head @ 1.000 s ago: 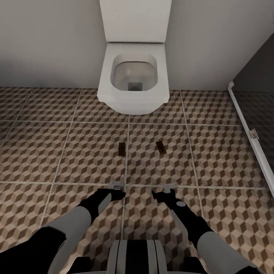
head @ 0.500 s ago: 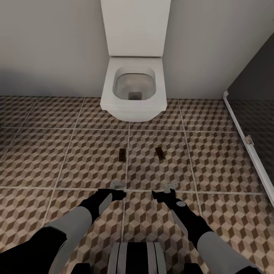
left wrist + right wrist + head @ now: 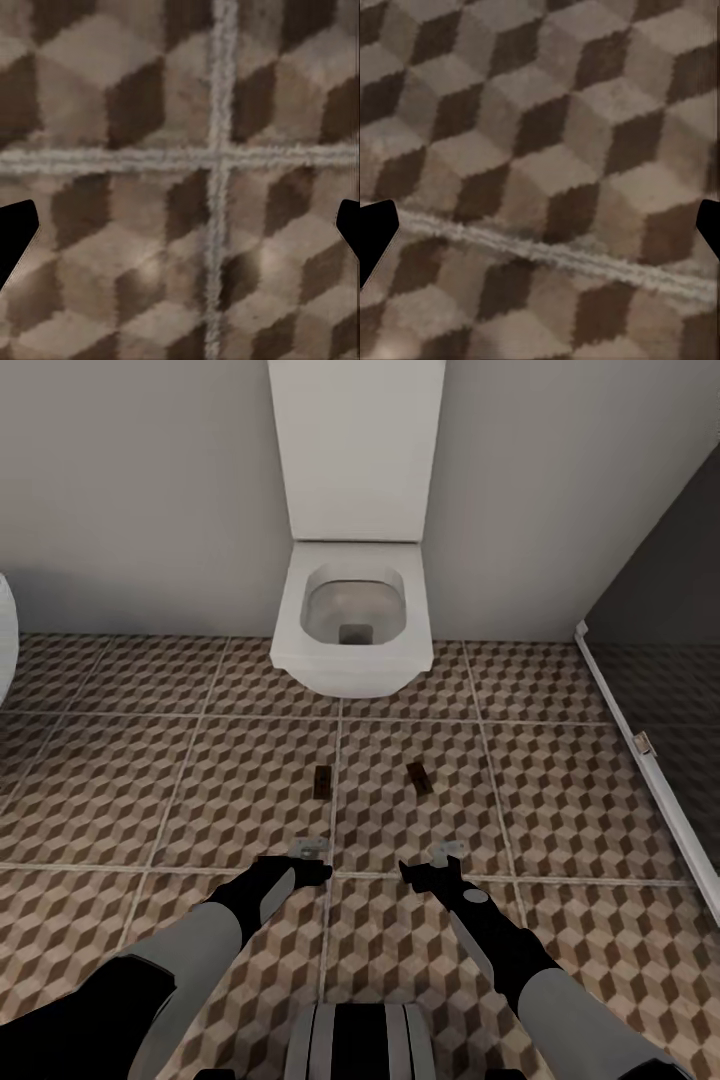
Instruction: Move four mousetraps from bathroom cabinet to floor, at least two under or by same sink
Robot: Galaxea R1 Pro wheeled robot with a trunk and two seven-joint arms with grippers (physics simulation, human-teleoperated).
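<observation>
Head view shows the left pincer [image 3: 308, 848] and the right pincer [image 3: 447, 852] low in the centre of the frame, both hanging over the bathroom floor [image 3: 120, 780] with nothing between their jaws; in each wrist view the dark fingertips sit at the far side edges with only tile pattern and grout between them, so both stand wide apart and empty. Just above them in the frame, two mousetraps lie flat on the tiles, one [image 3: 322, 783] close beside a grout line and the other [image 3: 419, 777] to its right, well apart from each other and both short of the white toilet [image 3: 352, 630] at upper centre. A dark glass panel [image 3: 660, 650] runs down the right edge. No basin or cupboard can be made out here. Each trap looks light, stiff and very thin, so it would likely slide or tip if nudged; a hold across the wooden board's long edges seems safest, keeping clear of the wire spring, which may snap.
</observation>
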